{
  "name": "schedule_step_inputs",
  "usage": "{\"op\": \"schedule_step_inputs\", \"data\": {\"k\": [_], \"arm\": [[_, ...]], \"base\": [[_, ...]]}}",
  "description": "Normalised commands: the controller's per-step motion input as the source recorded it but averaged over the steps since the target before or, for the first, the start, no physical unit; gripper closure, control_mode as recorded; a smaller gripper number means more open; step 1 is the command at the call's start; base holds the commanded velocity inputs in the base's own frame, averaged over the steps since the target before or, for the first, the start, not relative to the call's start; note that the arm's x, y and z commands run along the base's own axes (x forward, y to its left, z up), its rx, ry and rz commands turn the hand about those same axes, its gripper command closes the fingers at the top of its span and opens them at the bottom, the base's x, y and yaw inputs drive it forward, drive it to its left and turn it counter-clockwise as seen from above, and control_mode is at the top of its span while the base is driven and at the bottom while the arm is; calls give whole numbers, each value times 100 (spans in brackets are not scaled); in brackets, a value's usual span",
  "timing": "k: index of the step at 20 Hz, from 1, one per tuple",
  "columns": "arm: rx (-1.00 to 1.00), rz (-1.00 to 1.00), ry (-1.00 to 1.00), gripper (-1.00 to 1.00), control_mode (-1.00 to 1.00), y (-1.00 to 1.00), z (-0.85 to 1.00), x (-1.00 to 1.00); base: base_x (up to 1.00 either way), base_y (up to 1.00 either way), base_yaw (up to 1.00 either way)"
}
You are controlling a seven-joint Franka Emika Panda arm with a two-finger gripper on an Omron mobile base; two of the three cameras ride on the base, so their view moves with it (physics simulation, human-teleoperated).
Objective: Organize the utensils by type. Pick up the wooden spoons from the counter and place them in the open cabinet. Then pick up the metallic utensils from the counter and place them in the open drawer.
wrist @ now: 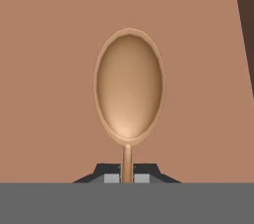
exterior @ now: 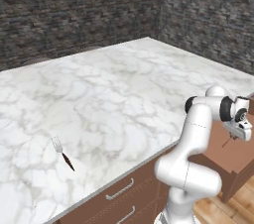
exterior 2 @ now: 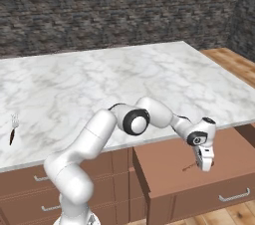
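The wooden spoon (wrist: pixel 129 89) is held by its thin handle, and its round bowl sticks out in front of the hand. The fingers (wrist: pixel 127 178) are squeezed almost all the way together on that handle. Behind the spoon in the hand view there is just flat brown wood.

In the right base view the hand (exterior 2: pixel 204 162) hangs low over the open drawer (exterior 2: pixel 169 167), which is pulled out from under the desk (exterior 2: pixel 99 89). A thin little stick, which I think is the spoon, pokes out below the hand over the drawer's floor. I cannot tell if it touches the floor. In the left base view the hand (exterior: pixel 239 130) is also down past the desk's edge, above the brown drawer.

Far away, on the other side of the desk, a fork (exterior: pixel 61 151) with a dark handle lies flat on the white stone. It is well apart from the arm.

The step right now looks like carrying a wooden spoon. The wooden spoon is going into the open drawer. So the next move should be to lower the spoon into the drawer and let it go. The metal fork can go in the drawer after that.
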Motion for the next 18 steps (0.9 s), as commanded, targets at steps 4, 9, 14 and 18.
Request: {"op": "schedule_step_inputs", "data": {"k": [4,9,14,18], "arm": [[0,0,7,100,-100,-6,-17,3],[0,0,7,100,-100,-2,-19,0],[0,0,5,100,-100,-1,-25,0],[0,0,6,-100,-100,0,-25,-1]], "base": [[0,0,0],[0,0,0],[0,0,0],[0,0,0]]}}
